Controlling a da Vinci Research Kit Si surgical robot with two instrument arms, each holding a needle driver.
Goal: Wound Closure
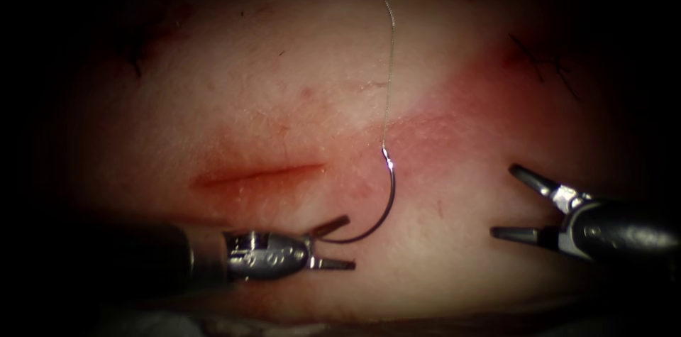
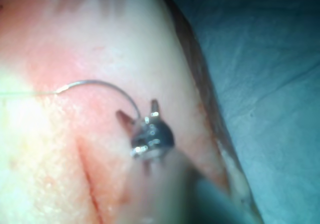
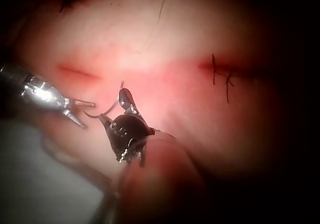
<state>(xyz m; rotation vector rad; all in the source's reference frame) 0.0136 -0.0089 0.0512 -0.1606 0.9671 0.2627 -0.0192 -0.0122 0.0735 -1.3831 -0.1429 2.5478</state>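
Tissue (image 1: 284,96) spreads pale and pink across the endoscope view, with a short reddish cut (image 1: 259,175) left of centre and dark stitches (image 1: 543,60) well off to the upper right.

Right arm's tool (image 1: 512,202) comes in from the right edge, its jaws spread wide and holding nothing; it hangs well apart from the needle, on the needle's right. In the right wrist view the same tool (image 3: 116,107) shows its spread jaws, with the needle's curve passing just beside them, though whether they touch cannot be told from there.

Left arm's tool (image 1: 339,243) lies below the cut, pointing right, its jaws parted. The needle's lower end reaches in between the two jaws, near their base, but they are not closed on it. The left wrist view shows this tool (image 2: 139,111) with jaws apart and the needle arching down between them.

Needle (image 1: 386,199) lies on the surface to the right of the cut, curving up from the left tool's jaws to its thread end; it does not appear to be in the tissue.

Thread (image 1: 389,74) runs from the needle's upper end straight up the tissue.
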